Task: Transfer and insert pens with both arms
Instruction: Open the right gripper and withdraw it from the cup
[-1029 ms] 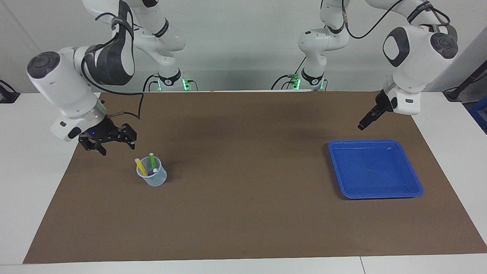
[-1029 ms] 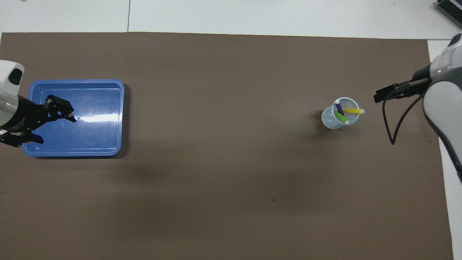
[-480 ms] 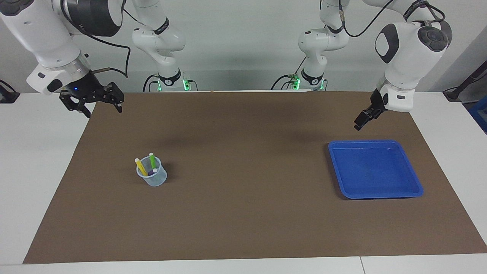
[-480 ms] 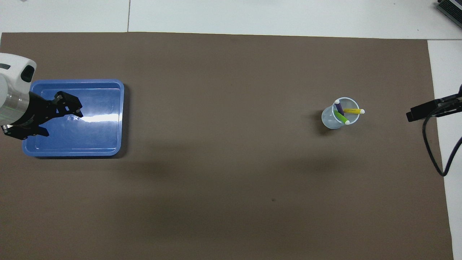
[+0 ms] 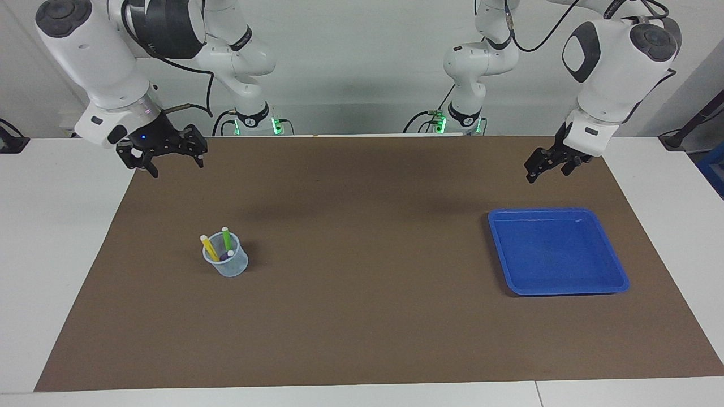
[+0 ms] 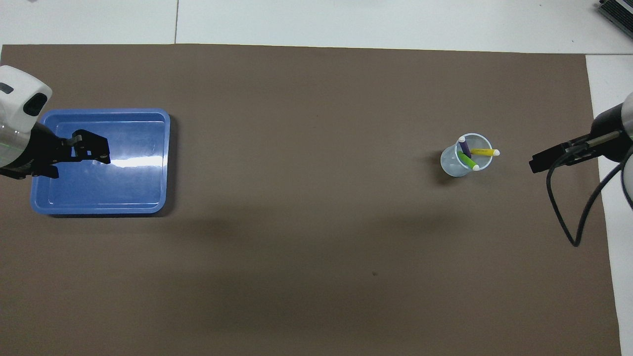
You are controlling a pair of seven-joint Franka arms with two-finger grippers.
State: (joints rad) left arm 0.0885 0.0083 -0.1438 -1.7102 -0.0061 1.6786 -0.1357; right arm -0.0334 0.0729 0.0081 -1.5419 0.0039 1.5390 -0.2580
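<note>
With all three pens (image 5: pixel 222 244) standing in the cup (image 5: pixel 226 262), well below the wide, empty right pincer (image 5: pixel 167 157), and the left pincer (image 5: pixel 548 165) likewise wide and empty, insertion looks finished, so no further grasp seems needed.

A brown mat (image 6: pixel 306 237) covers most of the desk (image 6: pixel 385 22). At nine o'clock lies a blue tray (image 6: pixel 148 198), and the left hand (image 6: pixel 91 151) hangs over it, fingers apart and holding nothing. Toward three o'clock a clear cup (image 6: pixel 452 165) stands on the mat with three pens in it: purple (image 6: pixel 464 147), green (image 6: pixel 467 161) and yellow (image 6: pixel 483 152), pale tips up. Further toward three o'clock, the right hand (image 6: pixel 536 164) hangs above the mat's edge, a black cable (image 6: pixel 564 217) looping below it.
</note>
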